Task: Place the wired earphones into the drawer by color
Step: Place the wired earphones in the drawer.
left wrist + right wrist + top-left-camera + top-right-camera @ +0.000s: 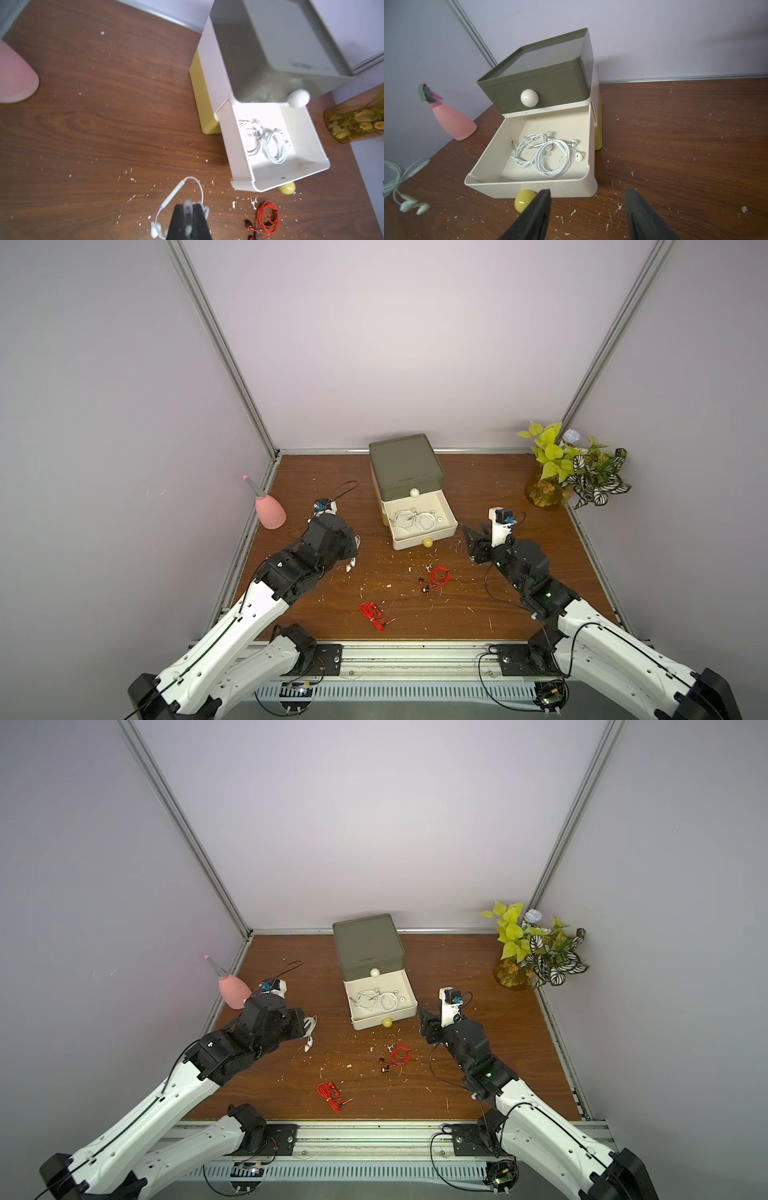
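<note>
Left of the drawer, left claw pinching white earphones.

The brown wood-grain tabletop looks smooth, flecked with rough white crumbs. The square three-tier plastic drawer box seems matt, its white ball knob glossy. The thin white rubbery earphone cables shine faintly, perhaps.

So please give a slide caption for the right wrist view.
Open right claw before cream drawer holding white earphones.
</note>
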